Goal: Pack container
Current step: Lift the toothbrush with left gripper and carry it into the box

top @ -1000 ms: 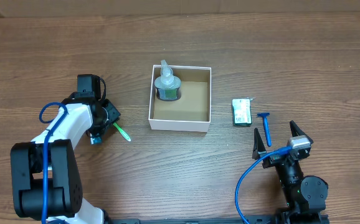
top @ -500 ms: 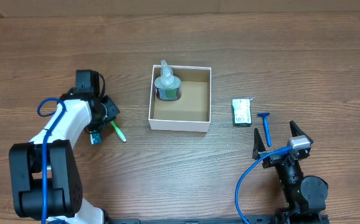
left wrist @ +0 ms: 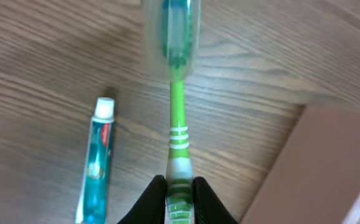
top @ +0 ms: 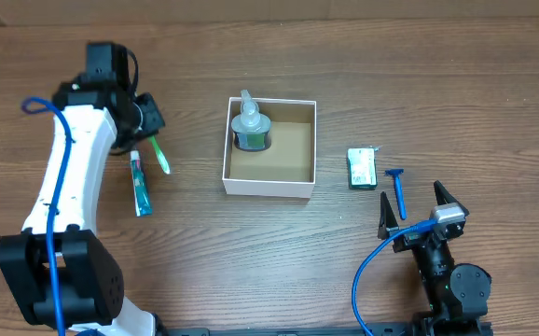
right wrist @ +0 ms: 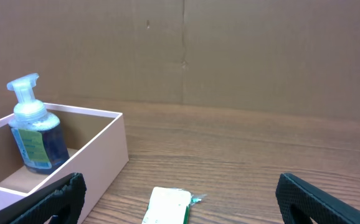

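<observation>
The container (top: 303,185) is a square white box with a brown inside at the table's middle; it also shows in the right wrist view (right wrist: 105,152). A pump soap bottle (top: 249,124) stands in its far left corner. My left gripper (top: 148,131) is shut on a green toothbrush (top: 160,155) and holds it above the table, left of the box; in the left wrist view my fingers (left wrist: 180,193) clamp its handle (left wrist: 179,134). A toothpaste tube (top: 139,184) lies below. My right gripper (top: 415,211) is open and empty, near a green packet (top: 362,168) and a blue razor (top: 398,188).
A cardboard wall (right wrist: 180,50) stands behind the table. The green packet (right wrist: 167,206) lies between my right fingers' line of sight and the box. The toothpaste tube (left wrist: 96,171) lies left of the held toothbrush.
My left gripper has lifted the toothbrush off the table and moved away from me and up. The toothpaste tube stays on the table. The right arm has not moved.
</observation>
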`<state>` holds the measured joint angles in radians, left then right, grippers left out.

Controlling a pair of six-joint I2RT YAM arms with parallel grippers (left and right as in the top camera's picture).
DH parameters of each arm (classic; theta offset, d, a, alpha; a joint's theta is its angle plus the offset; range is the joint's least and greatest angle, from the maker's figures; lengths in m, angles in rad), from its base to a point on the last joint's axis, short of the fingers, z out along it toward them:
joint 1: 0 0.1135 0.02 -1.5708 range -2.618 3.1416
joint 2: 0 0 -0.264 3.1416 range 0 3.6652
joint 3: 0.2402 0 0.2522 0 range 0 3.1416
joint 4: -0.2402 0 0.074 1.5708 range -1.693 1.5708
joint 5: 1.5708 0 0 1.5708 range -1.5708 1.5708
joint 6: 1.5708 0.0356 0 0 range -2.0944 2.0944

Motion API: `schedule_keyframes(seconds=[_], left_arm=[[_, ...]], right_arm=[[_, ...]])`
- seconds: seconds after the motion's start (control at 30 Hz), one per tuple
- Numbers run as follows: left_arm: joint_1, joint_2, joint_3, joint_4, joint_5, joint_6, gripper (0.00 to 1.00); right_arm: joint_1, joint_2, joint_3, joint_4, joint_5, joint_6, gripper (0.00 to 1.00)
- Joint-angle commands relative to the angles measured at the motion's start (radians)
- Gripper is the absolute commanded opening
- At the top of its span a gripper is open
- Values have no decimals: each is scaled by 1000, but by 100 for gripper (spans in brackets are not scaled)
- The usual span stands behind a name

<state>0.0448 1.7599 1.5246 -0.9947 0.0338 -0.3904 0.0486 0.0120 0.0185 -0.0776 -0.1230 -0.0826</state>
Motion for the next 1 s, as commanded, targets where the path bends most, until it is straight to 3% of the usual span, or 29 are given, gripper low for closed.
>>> schedule_keyframes(seconds=[0.0, 0.27, 0.57, 0.87, 0.97], left_arm=[[-35, -5, 166, -66, 8, 55, 15], [-254, -5, 346, -130, -61, 62, 16], [-538, -4, 360, -99, -123, 15, 15], [-587, -4, 360, -118, -130, -33, 20], [-587, -4, 360, -166, -203, -33, 21]], right_arm=[[8, -8, -11, 5, 2, -4, 100], [8, -8, -11, 5, 2, -4, 100], [8, -8, -11, 5, 2, -4, 100], [8, -8, -11, 5, 2, -4, 100], [8, -8, -11, 5, 2, -4, 100]])
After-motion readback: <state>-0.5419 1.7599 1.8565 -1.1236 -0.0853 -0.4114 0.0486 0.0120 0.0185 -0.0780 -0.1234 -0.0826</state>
